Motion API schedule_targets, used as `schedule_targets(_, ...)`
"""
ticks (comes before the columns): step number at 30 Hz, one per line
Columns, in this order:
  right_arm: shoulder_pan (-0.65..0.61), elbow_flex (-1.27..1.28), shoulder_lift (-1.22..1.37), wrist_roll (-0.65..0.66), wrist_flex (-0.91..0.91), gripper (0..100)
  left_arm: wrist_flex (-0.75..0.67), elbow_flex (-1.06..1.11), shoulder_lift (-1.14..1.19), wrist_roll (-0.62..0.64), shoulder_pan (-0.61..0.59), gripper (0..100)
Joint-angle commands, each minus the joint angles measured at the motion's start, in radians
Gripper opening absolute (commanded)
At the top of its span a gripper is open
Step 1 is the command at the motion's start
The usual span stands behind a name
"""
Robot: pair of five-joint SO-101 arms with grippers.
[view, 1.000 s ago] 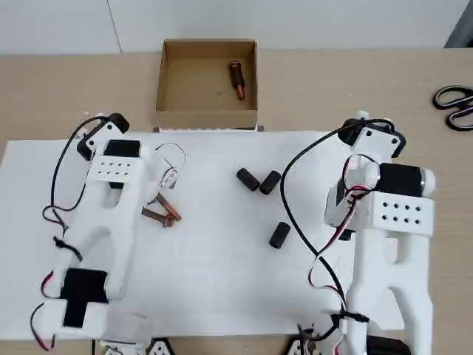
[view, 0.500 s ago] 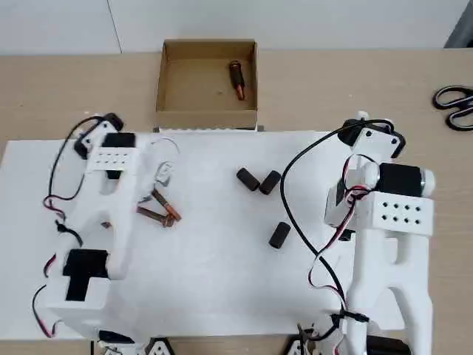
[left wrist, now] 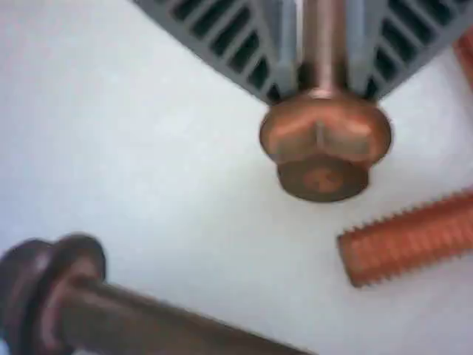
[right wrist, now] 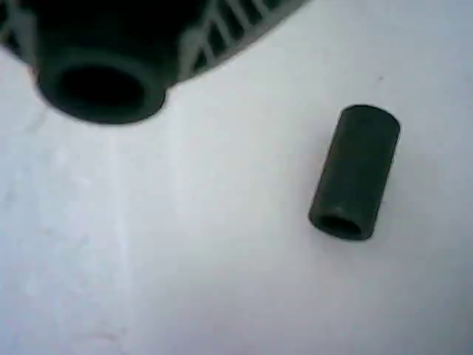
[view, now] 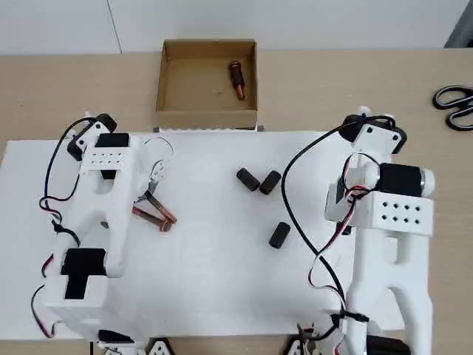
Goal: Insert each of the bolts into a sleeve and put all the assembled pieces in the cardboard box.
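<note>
In the left wrist view my left gripper (left wrist: 323, 85) is shut on a copper bolt (left wrist: 323, 144), whose hex head hangs just above the white sheet. Two more bolts lie close by: a threaded end (left wrist: 406, 242) and a darker one (left wrist: 81, 299). From above, this gripper (view: 152, 189) stands over the bolts (view: 153, 217) at the left. My right gripper (right wrist: 103, 41) is shut on a black sleeve (right wrist: 100, 89), held end-on above the sheet. A loose sleeve (right wrist: 355, 171) lies near it. The cardboard box (view: 171, 83) at the back holds one assembled piece (view: 236, 80).
Two sleeves (view: 248, 179) (view: 270, 182) lie together mid-sheet, and a third (view: 278, 235) sits nearer the right arm (view: 384, 207). Scissors (view: 454, 103) lie on the wooden table at the far right. Cables loop beside both arms.
The left arm has shifted left and swung its gripper down onto the bolts, which have slid a little. The right arm has hardly moved.
</note>
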Motion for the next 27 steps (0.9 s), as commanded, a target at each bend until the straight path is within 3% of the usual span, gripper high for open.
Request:
schedule_targets(1, 0.001, -0.005, -0.028, -0.009, -0.018, 0.4, -0.055, 0.015, -0.005, 0.000, 0.012, 4)
schedule_targets(9, 0.001, -0.005, -0.028, -0.009, -0.016, 0.4, -0.078, 0.084, -0.005, 0.000, 0.026, 13)
schedule_targets(18, 0.001, -0.005, -0.031, -0.009, -0.010, 0.4, -0.081, 0.088, -0.005, 0.000, 0.023, 14)
schedule_targets(24, 0.001, -0.005, -0.035, -0.009, -0.010, 0.4, -0.140, 0.162, -0.005, 0.000, 0.023, 0)
schedule_targets(27, 0.001, -0.009, -0.036, -0.009, -0.008, 0.4, -0.138, 0.171, -0.014, 0.000, 0.026, 1)
